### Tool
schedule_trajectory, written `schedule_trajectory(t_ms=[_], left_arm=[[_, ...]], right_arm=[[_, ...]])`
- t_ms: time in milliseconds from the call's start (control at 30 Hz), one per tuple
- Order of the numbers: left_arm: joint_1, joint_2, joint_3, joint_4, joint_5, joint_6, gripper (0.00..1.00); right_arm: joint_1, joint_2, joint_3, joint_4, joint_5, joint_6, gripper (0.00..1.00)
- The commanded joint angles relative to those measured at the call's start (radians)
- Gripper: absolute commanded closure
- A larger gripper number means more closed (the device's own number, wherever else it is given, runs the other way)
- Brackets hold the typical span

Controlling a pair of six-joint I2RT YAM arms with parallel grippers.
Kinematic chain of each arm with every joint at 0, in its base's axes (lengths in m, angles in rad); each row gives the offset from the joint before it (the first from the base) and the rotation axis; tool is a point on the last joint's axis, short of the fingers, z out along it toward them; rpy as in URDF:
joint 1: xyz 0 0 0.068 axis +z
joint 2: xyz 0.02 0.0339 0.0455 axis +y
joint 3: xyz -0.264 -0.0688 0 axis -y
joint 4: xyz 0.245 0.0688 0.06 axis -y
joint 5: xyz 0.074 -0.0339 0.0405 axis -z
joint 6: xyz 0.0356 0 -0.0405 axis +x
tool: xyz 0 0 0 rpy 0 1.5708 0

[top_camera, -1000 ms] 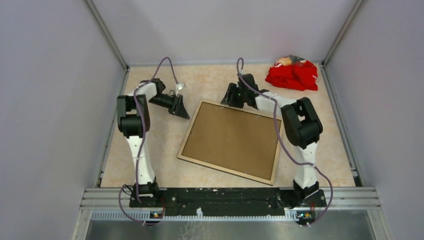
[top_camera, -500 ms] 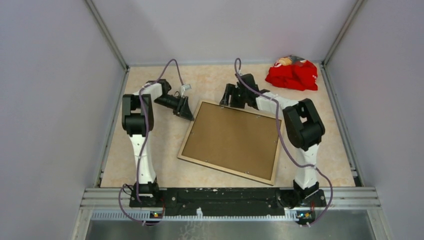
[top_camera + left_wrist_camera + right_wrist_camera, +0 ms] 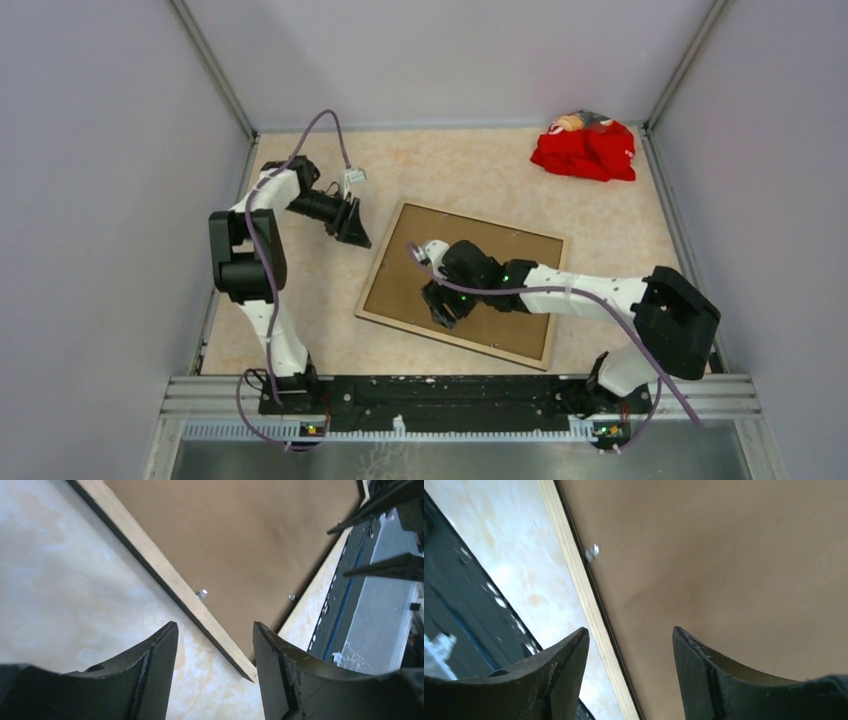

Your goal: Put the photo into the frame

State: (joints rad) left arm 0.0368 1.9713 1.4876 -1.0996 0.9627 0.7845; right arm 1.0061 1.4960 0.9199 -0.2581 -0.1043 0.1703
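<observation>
On the tabletop [image 3: 330, 335], found the frame [image 3: 500, 228] lying face down, tan wood back upward, with the brown backing board [image 3: 490, 265] seated inside it; saw no photo in any view; cannot tell whether hidden beneath the board. Found the right gripper [image 3: 440, 310] over the board's near-left part, just inside the rim, jaws apart and holding nothing; found the left gripper [image 3: 358, 232] just beside the frame's left edge, jaws likewise apart and empty. Noted small metal tabs [image 3: 202, 594] standing along the rim. Judged at risk of tilting or skidding the frame by pressing down off-centre; of bending a tab or lifting the board by snagging it with a finger; of turning the frame askew by nudging its edge from the left. Against a second ago: found the right gripper swung from the frame's far edge to its near-left side; found the left gripper close to its former spot, elbow swung outward; found the frame unmoved.
</observation>
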Motion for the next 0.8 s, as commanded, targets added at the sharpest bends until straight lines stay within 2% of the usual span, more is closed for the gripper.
schedule_trajectory(t_ms=[0,33,67,233,500,633,767], left_arm=[[-0.006,-0.118,-0.116,-0.044,-0.010,0.167,0.29],[-0.006,-0.137,-0.141,-0.052,-0.005,0.195,0.06],[-0.006,-0.155,-0.169,-0.060,0.002,0.221,0.02],[-0.006,-0.269,-0.264,-0.060,0.027,0.282,0.01],[-0.006,-0.347,-0.282,-0.096,0.041,0.338,0.01],[-0.006,-0.409,-0.322,-0.065,0.043,0.386,0.01],[-0.006,-0.533,-0.423,0.022,0.009,0.512,0.01]], right_arm=[[0.091,-0.043,-0.048,-0.039,0.109,-0.047,0.39],[0.111,-0.045,-0.055,-0.038,0.135,-0.048,0.40],[0.127,-0.044,-0.062,-0.033,0.153,-0.050,0.41],[0.169,-0.026,-0.105,0.009,0.166,-0.044,0.46],[0.211,0.019,-0.154,0.050,0.201,-0.026,0.51],[0.213,0.043,-0.154,0.055,0.238,-0.020,0.64],[0.212,0.030,-0.125,0.042,0.265,-0.027,0.89]])
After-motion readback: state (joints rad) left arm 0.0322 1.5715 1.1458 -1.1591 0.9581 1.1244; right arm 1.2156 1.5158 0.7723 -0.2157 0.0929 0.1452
